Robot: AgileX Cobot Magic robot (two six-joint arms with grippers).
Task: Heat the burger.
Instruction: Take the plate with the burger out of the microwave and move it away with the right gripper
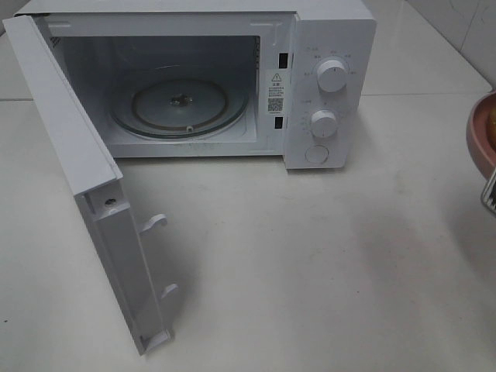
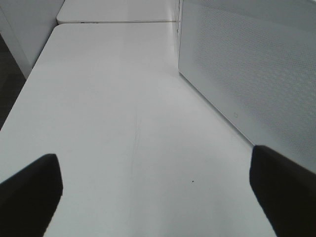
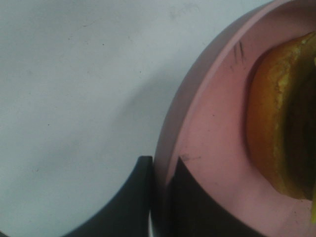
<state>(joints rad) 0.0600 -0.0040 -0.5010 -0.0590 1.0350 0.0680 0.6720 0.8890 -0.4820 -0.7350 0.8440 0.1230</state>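
The burger lies on a shallow pink plate; only its golden-brown bun edge and a dark layer show in the right wrist view. My right gripper is shut on the plate's rim, one finger outside and one inside. In the exterior high view the plate is cut off by the right edge of the picture, with a sliver of the burger on it. My left gripper is open over bare table beside the microwave door, with nothing between its fingers.
The white microwave stands at the back with its door swung wide open toward the front left. Its glass turntable has nothing on it. White table spreads in front of it.
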